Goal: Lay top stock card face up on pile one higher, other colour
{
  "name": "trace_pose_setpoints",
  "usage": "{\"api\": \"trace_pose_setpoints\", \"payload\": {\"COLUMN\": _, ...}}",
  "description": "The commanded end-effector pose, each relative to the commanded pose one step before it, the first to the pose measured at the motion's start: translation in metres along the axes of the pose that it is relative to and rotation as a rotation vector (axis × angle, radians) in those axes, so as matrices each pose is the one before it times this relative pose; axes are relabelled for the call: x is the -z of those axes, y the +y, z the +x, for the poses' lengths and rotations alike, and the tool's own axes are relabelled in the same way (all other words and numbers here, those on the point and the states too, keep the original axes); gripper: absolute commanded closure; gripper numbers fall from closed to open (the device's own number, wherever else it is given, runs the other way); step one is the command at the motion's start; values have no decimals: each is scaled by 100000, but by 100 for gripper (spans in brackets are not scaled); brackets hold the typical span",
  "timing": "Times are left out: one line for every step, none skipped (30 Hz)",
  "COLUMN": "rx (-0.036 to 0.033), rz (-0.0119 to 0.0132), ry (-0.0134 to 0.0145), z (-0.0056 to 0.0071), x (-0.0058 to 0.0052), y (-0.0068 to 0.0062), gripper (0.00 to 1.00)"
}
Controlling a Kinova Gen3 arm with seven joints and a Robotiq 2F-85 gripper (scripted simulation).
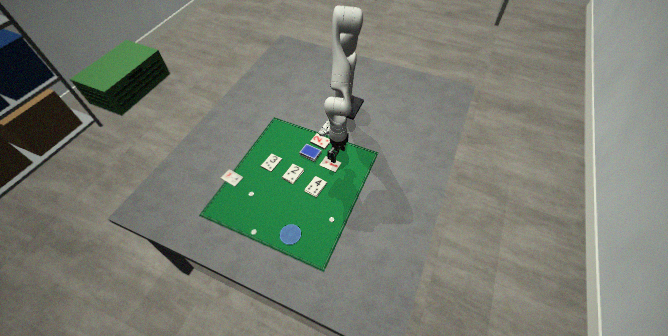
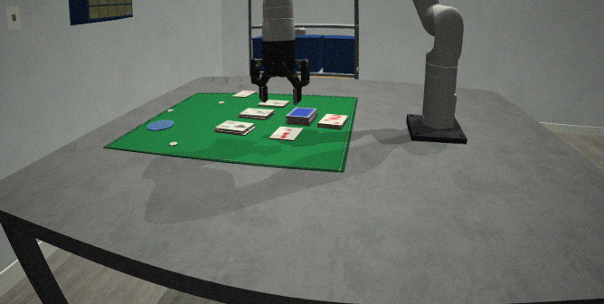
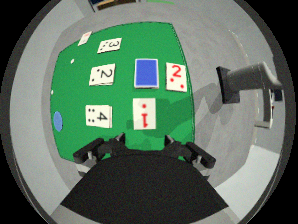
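Note:
The face-down stock (image 1: 310,152) (image 2: 301,115) (image 3: 147,72) is a short stack with a blue back on the green mat (image 1: 240,210) (image 2: 136,140) (image 3: 67,143). A face-up red 2 (image 1: 320,141) (image 2: 333,120) (image 3: 176,76) lies beside it. A face-up red card with a single mark (image 1: 330,164) (image 2: 286,133) (image 3: 144,113) lies flat on the mat in front of the stock. Three piles show a black 3 (image 1: 271,162) (image 2: 273,103) (image 3: 109,46), a black 2 (image 1: 293,173) (image 2: 256,113) (image 3: 103,74) and a black 4 (image 1: 315,186) (image 2: 234,127) (image 3: 97,116). My gripper (image 1: 333,158) (image 2: 278,96) (image 3: 144,139) is open and empty, hanging above the mat near the single-mark red card.
Another red card (image 1: 231,177) (image 2: 244,93) (image 3: 84,38) lies at the mat's far edge. A blue disc (image 1: 290,234) (image 2: 160,125) and small white markers (image 1: 251,193) sit on the mat. The arm's base (image 1: 356,109) (image 2: 436,133) stands beside the mat. A shelf and a green crate (image 1: 121,76) stand off the table.

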State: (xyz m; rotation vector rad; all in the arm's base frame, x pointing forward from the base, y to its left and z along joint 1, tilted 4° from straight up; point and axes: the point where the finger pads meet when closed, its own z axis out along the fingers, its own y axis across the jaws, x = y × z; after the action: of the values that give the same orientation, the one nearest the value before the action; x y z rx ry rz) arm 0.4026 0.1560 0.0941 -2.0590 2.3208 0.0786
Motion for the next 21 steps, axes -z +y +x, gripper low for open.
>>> {"api": "trace_pose_setpoints", "payload": {"rx": -4484, "rz": -1213, "ry": 600, "z": 285, "x": -255, "y": 437, "gripper": 15}}
{"api": "trace_pose_setpoints", "payload": {"rx": 0, "rz": 0, "ry": 0, "z": 0, "x": 0, "y": 0, "gripper": 15}}
{"api": "trace_pose_setpoints", "payload": {"rx": 0, "rz": 0, "ry": 0, "z": 0, "x": 0, "y": 0, "gripper": 15}}
{"api": "trace_pose_setpoints", "payload": {"rx": -1468, "rz": -143, "ry": 58, "z": 43, "x": -39, "y": 30, "gripper": 15}}
{"api": "trace_pose_setpoints", "payload": {"rx": -1591, "rz": -153, "ry": 64, "z": 47, "x": -42, "y": 31, "gripper": 15}}
{"api": "trace_pose_setpoints", "payload": {"rx": -1715, "rz": -162, "ry": 71, "z": 51, "x": -45, "y": 32, "gripper": 15}}
{"api": "trace_pose_setpoints", "payload": {"rx": -1840, "rz": -171, "ry": 78, "z": 55, "x": -48, "y": 34, "gripper": 15}}
{"api": "trace_pose_setpoints", "payload": {"rx": -1966, "rz": -179, "ry": 85, "z": 59, "x": -51, "y": 34, "gripper": 15}}
{"api": "trace_pose_setpoints", "payload": {"rx": -2093, "rz": -187, "ry": 93, "z": 62, "x": -53, "y": 35, "gripper": 15}}
{"api": "trace_pose_setpoints", "payload": {"rx": -2220, "rz": -194, "ry": 101, "z": 66, "x": -56, "y": 35, "gripper": 15}}
{"api": "trace_pose_setpoints", "payload": {"rx": -2347, "rz": -199, "ry": 109, "z": 70, "x": -59, "y": 35, "gripper": 15}}
{"api": "trace_pose_setpoints", "payload": {"rx": -2474, "rz": -204, "ry": 117, "z": 74, "x": -61, "y": 34, "gripper": 15}}
{"api": "trace_pose_setpoints", "payload": {"rx": -2600, "rz": -209, "ry": 125, "z": 78, "x": -63, "y": 33, "gripper": 15}}
{"api": "trace_pose_setpoints", "payload": {"rx": -2725, "rz": -212, "ry": 133, "z": 81, "x": -65, "y": 32, "gripper": 15}}
{"api": "trace_pose_setpoints", "payload": {"rx": -2849, "rz": -213, "ry": 142, "z": 85, "x": -67, "y": 31, "gripper": 15}}
{"api": "trace_pose_setpoints", "payload": {"rx": -2971, "rz": -214, "ry": 150, "z": 88, "x": -69, "y": 28, "gripper": 15}}
{"api": "trace_pose_setpoints", "payload": {"rx": -3092, "rz": -214, "ry": 158, "z": 91, "x": -71, "y": 26, "gripper": 15}}
{"api": "trace_pose_setpoints", "payload": {"rx": -3210, "rz": -212, "ry": 165, "z": 93, "x": -72, "y": 23, "gripper": 15}}
{"api": "trace_pose_setpoints", "payload": {"rx": 0, "rz": 0, "ry": 0, "z": 0, "x": 0, "y": 0, "gripper": 15}}
{"api": "trace_pose_setpoints", "payload": {"rx": 0, "rz": 0, "ry": 0, "z": 0, "x": 0, "y": 0, "gripper": 15}}
{"api": "trace_pose_setpoints", "payload": {"rx": -3326, "rz": -210, "ry": 172, "z": 96, "x": -74, "y": 20, "gripper": 15}}
